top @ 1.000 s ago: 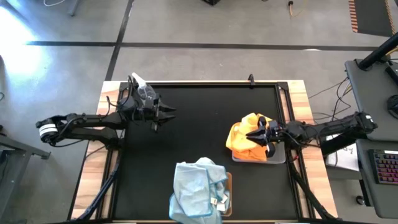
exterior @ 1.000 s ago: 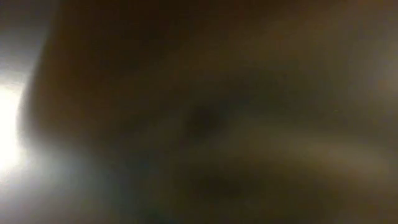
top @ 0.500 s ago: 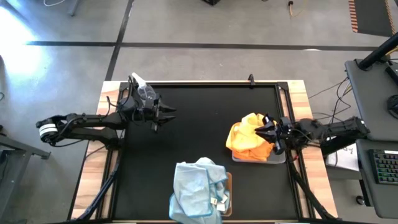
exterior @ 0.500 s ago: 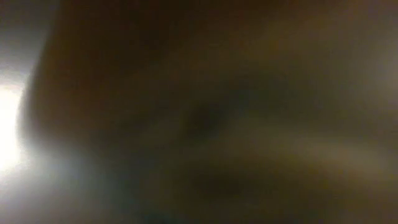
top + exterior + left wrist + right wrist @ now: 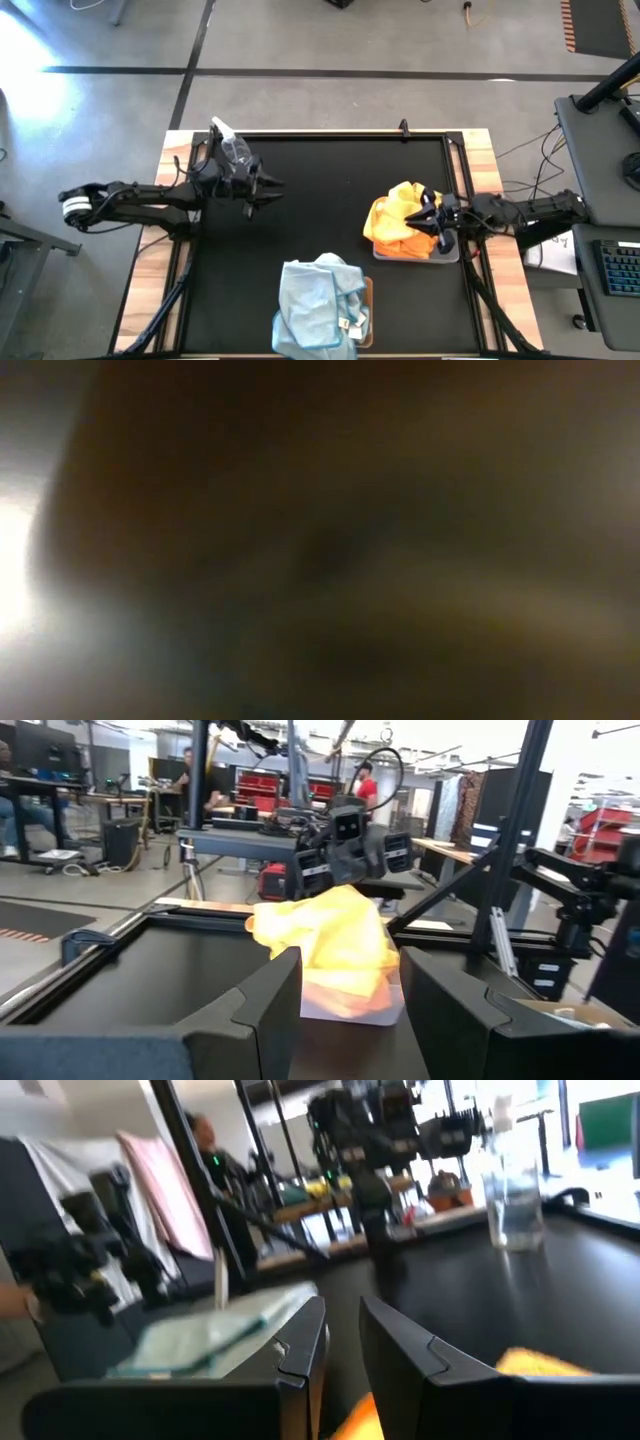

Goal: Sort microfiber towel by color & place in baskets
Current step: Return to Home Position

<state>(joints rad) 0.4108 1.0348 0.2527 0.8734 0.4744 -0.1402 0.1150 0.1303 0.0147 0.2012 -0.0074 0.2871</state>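
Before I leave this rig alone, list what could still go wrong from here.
1. The right claw, open, hangs over the orange cloths heaped past the grey tray; pulling back may snag one out.
2. The blue cloths overflow the tan tray at the front edge of the table and might slide off.
3. The spray bottle stands close beside the left arm; a swing could topple it.

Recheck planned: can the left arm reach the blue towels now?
Probably yes: left gripper open over bare mat, nothing between it and the blue towels; right gripper over the orange towels.
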